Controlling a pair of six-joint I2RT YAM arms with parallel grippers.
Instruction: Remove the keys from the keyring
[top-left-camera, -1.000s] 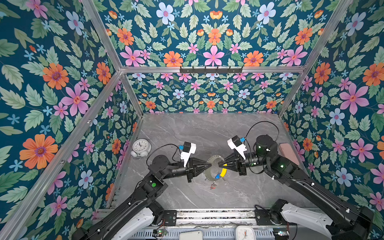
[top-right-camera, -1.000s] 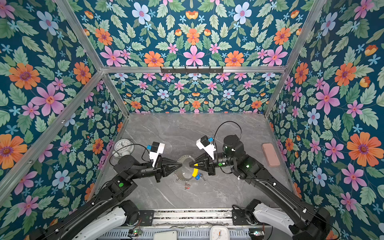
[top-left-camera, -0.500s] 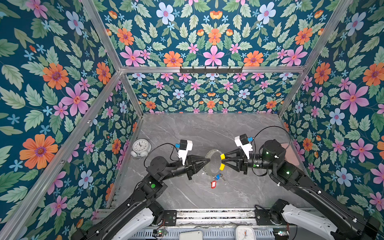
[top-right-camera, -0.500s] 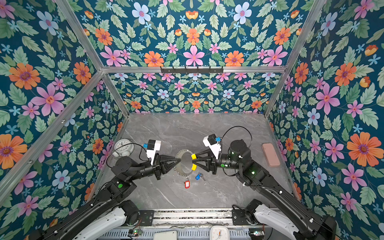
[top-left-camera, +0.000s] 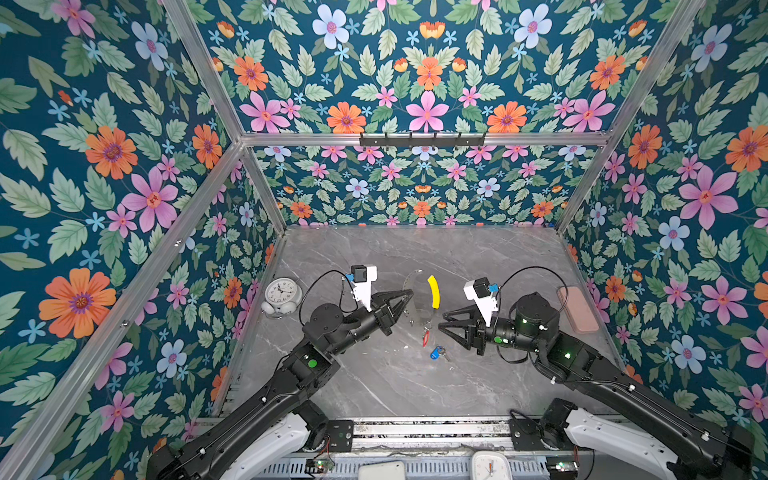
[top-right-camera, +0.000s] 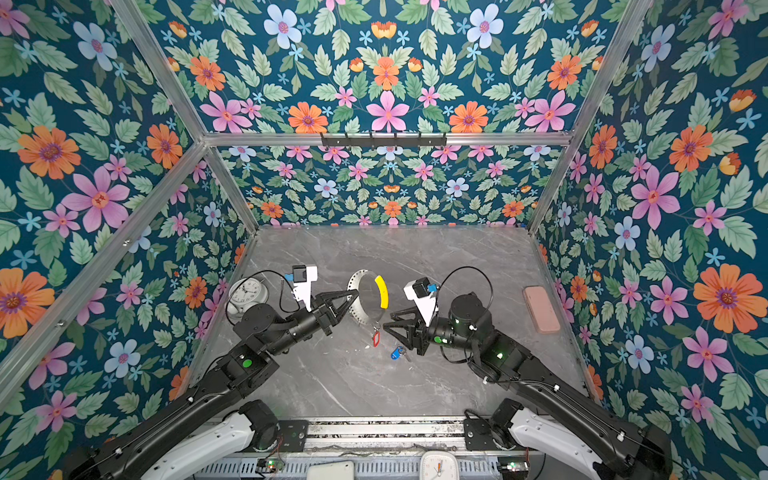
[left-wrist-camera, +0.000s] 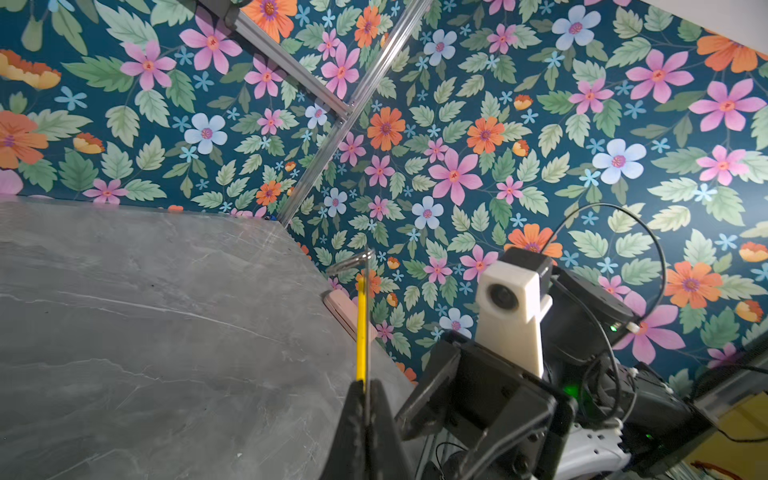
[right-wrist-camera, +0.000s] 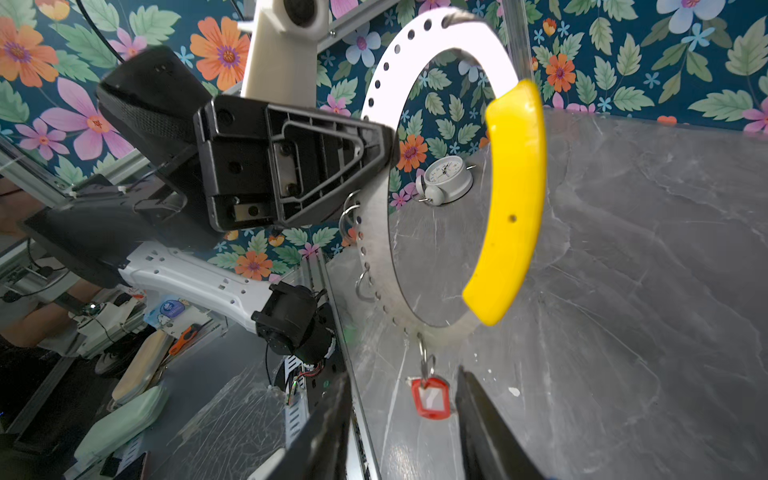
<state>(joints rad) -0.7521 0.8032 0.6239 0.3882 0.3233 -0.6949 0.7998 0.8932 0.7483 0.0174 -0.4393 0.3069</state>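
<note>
My left arm reaches in high from the near left, the left gripper (top-left-camera: 408, 293) (left-wrist-camera: 365, 395) with jaws pressed together on the rim of the large, flat, perforated grey metal keyring (top-right-camera: 353, 280) (right-wrist-camera: 419, 45), holding it upright above the grey marble table (top-left-camera: 374, 374). My right arm stretches level toward it, the right gripper (top-left-camera: 442, 321) (right-wrist-camera: 403, 376) with jaws spread, gripping nothing. A yellow plastic sleeve (top-left-camera: 433, 292) covers the hoop's far arc, the small silver key with the red tag (top-right-camera: 376, 337) (right-wrist-camera: 431, 398) hangs from its lowest edge, the blue-tagged silver key (top-left-camera: 435, 353) lies loose on the table, and the round white alarm clock (top-left-camera: 282, 293) has a dial too small to read.
</note>
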